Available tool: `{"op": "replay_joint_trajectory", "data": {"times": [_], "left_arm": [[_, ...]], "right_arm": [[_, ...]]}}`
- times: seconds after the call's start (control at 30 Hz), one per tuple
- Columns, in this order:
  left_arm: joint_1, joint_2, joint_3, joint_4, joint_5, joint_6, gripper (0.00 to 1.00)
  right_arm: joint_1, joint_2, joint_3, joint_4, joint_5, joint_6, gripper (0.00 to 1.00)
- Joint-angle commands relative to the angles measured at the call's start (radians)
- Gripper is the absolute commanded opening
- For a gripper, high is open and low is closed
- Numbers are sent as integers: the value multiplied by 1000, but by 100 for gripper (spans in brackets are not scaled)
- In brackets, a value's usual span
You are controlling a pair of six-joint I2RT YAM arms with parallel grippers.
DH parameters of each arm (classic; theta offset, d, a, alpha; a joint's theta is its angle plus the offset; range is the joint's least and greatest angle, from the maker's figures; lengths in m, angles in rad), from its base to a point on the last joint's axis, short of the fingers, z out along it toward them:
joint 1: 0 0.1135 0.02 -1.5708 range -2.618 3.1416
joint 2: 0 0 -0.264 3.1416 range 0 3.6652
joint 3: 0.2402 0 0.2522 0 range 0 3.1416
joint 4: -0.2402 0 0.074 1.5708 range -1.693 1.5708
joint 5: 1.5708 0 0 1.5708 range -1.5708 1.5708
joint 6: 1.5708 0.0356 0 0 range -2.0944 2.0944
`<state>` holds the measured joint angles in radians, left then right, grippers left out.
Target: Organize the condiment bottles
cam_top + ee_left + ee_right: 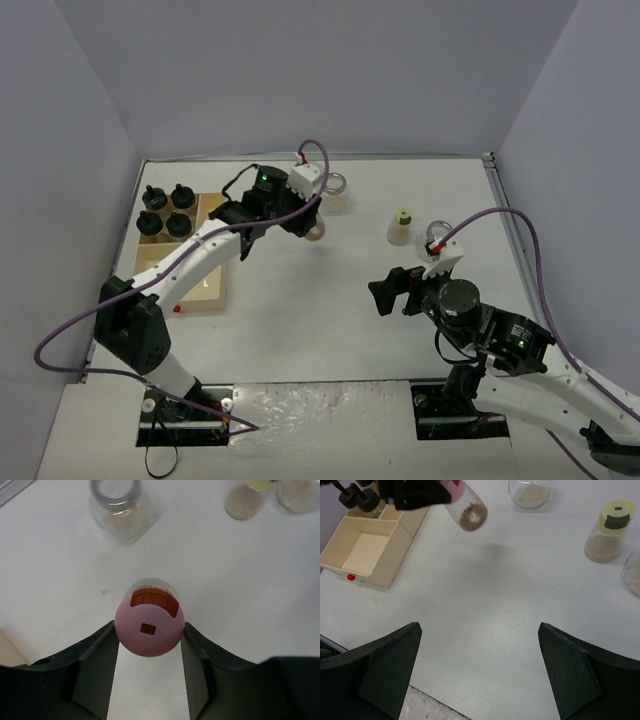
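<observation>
**Fig. Pink-capped jar carried in the air, tray not yet reached**

The left gripper point(150, 629) is closed on the pink-capped jar point(469, 511), with one finger pressed to each side of the cap. The jar hangs above the table point(300, 320), tilted so that its base faces the right wrist camera, and its shadow falls on the surface below.

You may judge the step in hand to be carrying the jar to the wooden tray point(370, 580), which lies to the left. Four black-capped jars point(180, 222) already stand together in its far-left part. Bring the jar upright before you descend and aim for an open compartment beside those four. Lower until the base seats, and only then let go, since a jar held by its cap alone can swing.

- **Near the left gripper:** the far wide jar point(335, 190) stands on its far side, so move off leftward, away from it.
- **To the right:** the yellow-green-capped jar point(401, 226) and the second wide jar point(437, 238) stand well apart from the tray, near the right gripper point(392, 290). Its fingers are spread wide with nothing between them.
- **Over the tray:** in the top view the left arm's own forearm crosses the near compartments. Read them from the right wrist view instead, where one large compartment shows empty.
</observation>
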<state>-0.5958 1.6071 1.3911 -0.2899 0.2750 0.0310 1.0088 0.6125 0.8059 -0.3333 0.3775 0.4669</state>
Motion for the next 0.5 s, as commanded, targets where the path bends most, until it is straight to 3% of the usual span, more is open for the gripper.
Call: {"op": "replay_joint_trajectory", "data": {"times": [0.0,0.17,0.3,0.47], "left_arm": [[99,-97,85,-71,-204,-111,0],[232,-85,161,-155,-425,-186,0],[371,-40,192,-149,-410,-244,0],[443,34,236,-156,-459,-267,0]], "right_arm": [[4,38,31,90,22,-13,100],[4,63,30,107,18,-19,100],[4,72,24,118,14,-22,100],[4,72,18,120,12,-20,100]]}}
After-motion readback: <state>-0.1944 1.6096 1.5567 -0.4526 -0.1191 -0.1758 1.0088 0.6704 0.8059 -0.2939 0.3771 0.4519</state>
